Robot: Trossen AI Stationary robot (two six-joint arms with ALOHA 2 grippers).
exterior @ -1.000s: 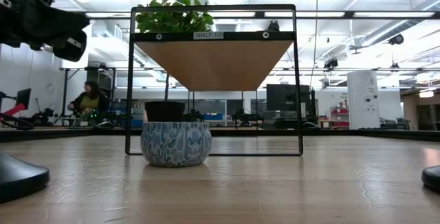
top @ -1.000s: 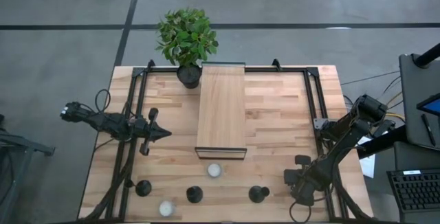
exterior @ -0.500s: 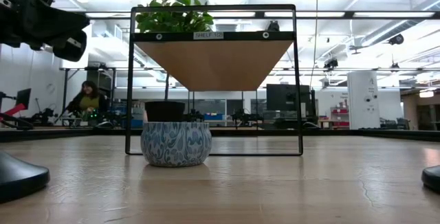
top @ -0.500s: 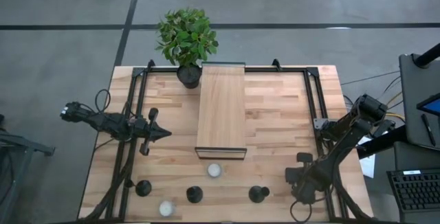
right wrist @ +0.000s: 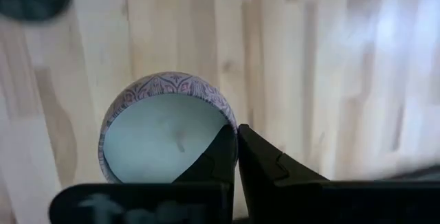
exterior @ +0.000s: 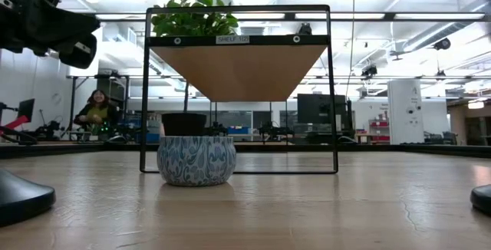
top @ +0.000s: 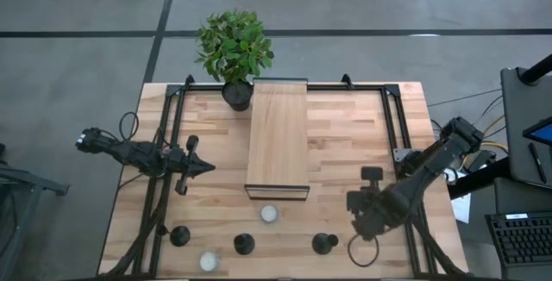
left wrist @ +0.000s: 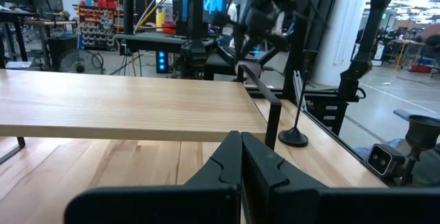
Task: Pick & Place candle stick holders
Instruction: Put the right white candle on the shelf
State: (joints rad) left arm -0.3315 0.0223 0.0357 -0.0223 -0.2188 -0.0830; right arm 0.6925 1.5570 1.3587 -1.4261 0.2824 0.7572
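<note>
Three black candle stick holders stand on their round bases near the table's near edge: left [top: 179, 235], middle [top: 244, 245] and right [top: 324, 244]. My right gripper [top: 352, 208] is shut on a tealight, above the table just right of the right holder. In its wrist view the shut fingers [right wrist: 236, 145] hold a patterned tealight [right wrist: 165, 131] by its rim. My left gripper [top: 204, 167] is shut and empty, and waits left of the wooden shelf [top: 278, 134]. Its shut fingers also show in its wrist view [left wrist: 240, 152].
A tealight [top: 269, 214] sits by the shelf's near end and shows in the low view [exterior: 196, 160]. Another tealight [top: 208, 262] lies at the near edge. A potted plant [top: 235, 53] stands at the far edge. Black rails [top: 164, 160] run along both sides of the table.
My right gripper has gone toward the far edge and a little toward the table's left edge, nearer the shelf's near end. Its fingers stay shut. The holders and the two tealights on the table have not moved, but the held tealight has been lifted.
</note>
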